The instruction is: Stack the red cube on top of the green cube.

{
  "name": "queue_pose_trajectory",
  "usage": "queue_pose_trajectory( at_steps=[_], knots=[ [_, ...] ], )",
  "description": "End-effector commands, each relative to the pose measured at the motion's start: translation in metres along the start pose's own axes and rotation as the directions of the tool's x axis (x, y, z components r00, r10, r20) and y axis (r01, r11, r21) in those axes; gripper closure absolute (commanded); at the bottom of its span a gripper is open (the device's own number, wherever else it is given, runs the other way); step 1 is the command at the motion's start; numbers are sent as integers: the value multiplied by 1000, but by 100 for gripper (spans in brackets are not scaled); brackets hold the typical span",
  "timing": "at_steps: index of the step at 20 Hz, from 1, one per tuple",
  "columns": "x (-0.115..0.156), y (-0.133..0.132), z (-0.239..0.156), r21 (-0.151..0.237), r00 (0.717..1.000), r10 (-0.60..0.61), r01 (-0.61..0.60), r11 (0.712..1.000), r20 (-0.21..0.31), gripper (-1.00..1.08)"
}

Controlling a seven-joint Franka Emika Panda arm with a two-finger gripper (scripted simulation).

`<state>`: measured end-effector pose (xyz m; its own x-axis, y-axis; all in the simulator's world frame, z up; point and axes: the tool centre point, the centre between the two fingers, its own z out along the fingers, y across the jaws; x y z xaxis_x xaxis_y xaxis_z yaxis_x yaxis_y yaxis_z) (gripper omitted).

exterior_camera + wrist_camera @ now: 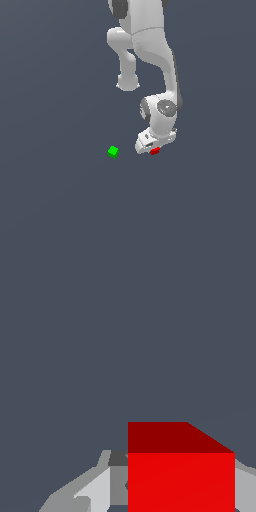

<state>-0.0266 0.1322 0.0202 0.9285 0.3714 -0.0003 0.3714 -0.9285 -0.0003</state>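
Observation:
The red cube (155, 150) sits right under the white hand of my arm, at the exterior view's right of centre. My gripper (153, 148) is down over it, and its fingers are hidden by the hand in that view. In the wrist view the red cube (181, 481) fills the space between the two grey fingers (100, 488), which lie against its sides, so my gripper (180, 496) is shut on it. The green cube (113, 151) lies on the floor alone, a short way to the exterior view's left of the red cube. It is out of the wrist view.
The arm's white links (150, 50) rise from the hand toward the top of the exterior view. The plain dark grey floor (60, 200) spreads all around the two cubes.

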Motion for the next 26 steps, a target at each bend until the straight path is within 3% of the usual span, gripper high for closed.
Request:
queue_pose_trajectory(
  at_steps=[1,13,26],
  knots=[
    [0,0,0,0,1000,0,0,1000,0,108],
    [0,0,-11,-1,1000,0,0,1000,0,108],
    [-1,-1,-87,-1,1000,-1,1,1000,0,108]
  ],
)
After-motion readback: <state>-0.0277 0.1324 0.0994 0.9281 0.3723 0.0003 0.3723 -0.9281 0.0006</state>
